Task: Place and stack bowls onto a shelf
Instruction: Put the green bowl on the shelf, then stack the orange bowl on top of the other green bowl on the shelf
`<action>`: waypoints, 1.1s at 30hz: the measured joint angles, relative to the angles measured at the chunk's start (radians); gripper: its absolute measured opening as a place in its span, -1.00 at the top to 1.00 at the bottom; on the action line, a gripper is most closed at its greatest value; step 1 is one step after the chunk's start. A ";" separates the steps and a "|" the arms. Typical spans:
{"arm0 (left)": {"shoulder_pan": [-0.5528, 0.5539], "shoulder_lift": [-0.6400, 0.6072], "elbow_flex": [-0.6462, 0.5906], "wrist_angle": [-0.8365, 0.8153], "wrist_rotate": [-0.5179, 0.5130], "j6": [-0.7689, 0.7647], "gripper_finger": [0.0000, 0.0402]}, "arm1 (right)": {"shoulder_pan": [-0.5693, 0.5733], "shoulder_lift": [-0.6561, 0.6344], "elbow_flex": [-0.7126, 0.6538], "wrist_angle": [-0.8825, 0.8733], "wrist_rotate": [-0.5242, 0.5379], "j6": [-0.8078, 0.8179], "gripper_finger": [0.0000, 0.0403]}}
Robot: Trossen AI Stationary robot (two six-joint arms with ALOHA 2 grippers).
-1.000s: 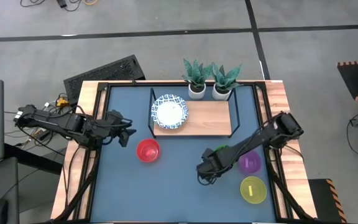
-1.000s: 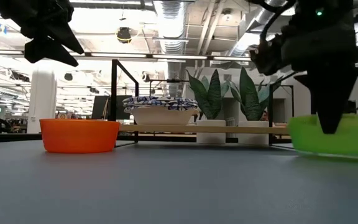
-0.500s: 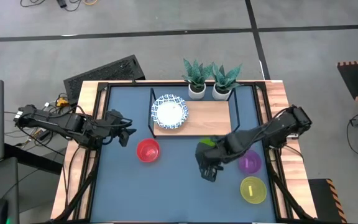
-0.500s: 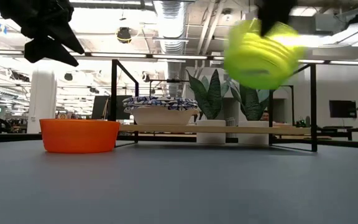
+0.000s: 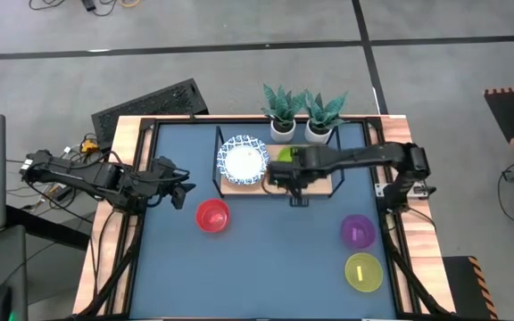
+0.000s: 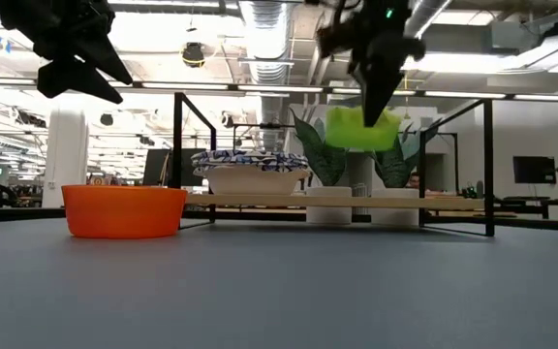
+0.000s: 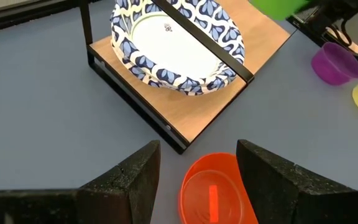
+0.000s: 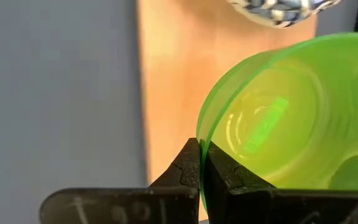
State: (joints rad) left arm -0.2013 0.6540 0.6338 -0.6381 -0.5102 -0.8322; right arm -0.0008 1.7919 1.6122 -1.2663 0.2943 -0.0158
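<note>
Your right gripper (image 8: 201, 163) is clamped on the rim of the green bowl (image 6: 360, 128), carrying it in the air over the shelf (image 5: 315, 168), above the bare wood on the shelf's right half. The bowl hangs tilted, not level. The blue-patterned white bowl (image 5: 244, 160) already sits on the shelf's left end, so the free spot is to its right, in front of the two potted plants (image 5: 302, 113).

To do this well: level the bowl before you lower it, or the low edge will catch first and it may rock or slide off. Come down on the open wood, apart from the patterned bowl's rim, and stay away from the black wire frame (image 6: 178, 155) at the front and right edges and from the plant leaves at the back edge. Release only once the base rests flat on the board, then lift straight up so the fingers don't drag the rim.

Your left gripper (image 7: 197, 171) waits partly open and empty above the table's left side, near the red bowl (image 5: 211, 216). The purple bowl (image 5: 358, 232) and yellow bowl (image 5: 363, 271) sit near the table's front right corner, not yet shelved.
</note>
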 joint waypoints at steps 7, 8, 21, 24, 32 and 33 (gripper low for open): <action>0.000 0.000 0.000 -0.005 0.005 0.000 0.02 | -0.070 0.071 -0.014 0.021 -0.052 -0.043 0.89; 0.000 0.000 0.000 -0.005 0.005 0.000 0.02 | -0.069 0.079 -0.021 0.035 -0.057 -0.045 0.89; 0.000 0.000 0.000 -0.009 0.005 0.026 0.02 | -0.068 0.093 -0.113 0.076 -0.061 -0.010 0.80; 0.000 0.000 0.000 -0.009 0.005 0.034 0.02 | -0.070 0.092 -0.113 0.086 -0.054 -0.009 0.62; 0.000 0.000 0.000 -0.008 0.027 0.042 0.02 | -0.079 0.092 -0.100 0.084 -0.062 0.098 0.15; 0.000 0.000 0.000 -0.008 0.037 0.042 0.02 | -0.071 0.092 -0.087 0.079 -0.061 0.098 0.10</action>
State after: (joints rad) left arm -0.2016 0.6544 0.6342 -0.6460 -0.4732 -0.7898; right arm -0.0718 1.8839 1.5256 -1.1872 0.2331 0.0826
